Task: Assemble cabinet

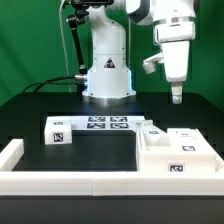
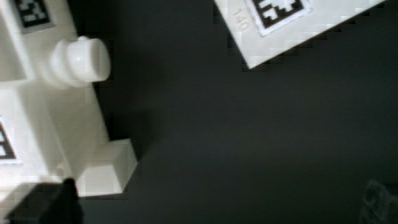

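Note:
The cabinet's large white box (image 1: 180, 152) lies at the exterior view's right, near the front rail. A white tagged block (image 1: 57, 130) lies at the left, and a smaller white piece (image 1: 150, 130) lies beside the box. My gripper (image 1: 177, 96) hangs well above the table, over the area behind the box, holding nothing. In the wrist view a white cabinet part (image 2: 45, 110) with a round knob (image 2: 75, 58) lies on the black table. One dark finger (image 2: 36, 205) shows at the frame edge and a faint one at the opposite edge, so the jaws stand apart.
The marker board (image 1: 105, 123) lies flat in the middle of the black table, and its corner shows in the wrist view (image 2: 294, 25). A low white border rail (image 1: 70, 185) runs along the front and left edges. The robot base (image 1: 107, 75) stands at the back.

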`<state>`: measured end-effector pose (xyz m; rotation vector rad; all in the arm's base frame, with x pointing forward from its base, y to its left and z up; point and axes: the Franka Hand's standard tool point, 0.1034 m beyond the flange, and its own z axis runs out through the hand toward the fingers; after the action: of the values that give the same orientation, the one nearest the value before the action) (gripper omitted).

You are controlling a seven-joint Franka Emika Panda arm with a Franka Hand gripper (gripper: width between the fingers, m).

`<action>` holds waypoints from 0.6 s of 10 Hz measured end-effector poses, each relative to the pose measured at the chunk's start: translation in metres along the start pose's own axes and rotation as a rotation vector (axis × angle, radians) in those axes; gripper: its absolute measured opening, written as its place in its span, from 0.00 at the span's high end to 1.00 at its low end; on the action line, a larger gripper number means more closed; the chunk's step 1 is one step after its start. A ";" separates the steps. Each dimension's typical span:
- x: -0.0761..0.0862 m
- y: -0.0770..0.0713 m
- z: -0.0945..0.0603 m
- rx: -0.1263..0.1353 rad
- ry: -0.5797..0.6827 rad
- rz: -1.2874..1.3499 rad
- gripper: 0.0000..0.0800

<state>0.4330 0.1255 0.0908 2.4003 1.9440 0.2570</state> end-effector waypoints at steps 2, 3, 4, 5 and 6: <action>-0.001 0.000 0.001 -0.003 0.003 -0.023 0.00; -0.007 0.002 0.004 -0.035 0.025 -0.176 0.00; -0.016 0.003 0.006 -0.035 0.020 -0.276 0.00; -0.017 0.003 0.006 -0.027 0.011 -0.333 0.00; -0.015 0.000 0.007 -0.020 0.005 -0.384 0.00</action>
<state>0.4312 0.1110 0.0821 1.9574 2.3322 0.2615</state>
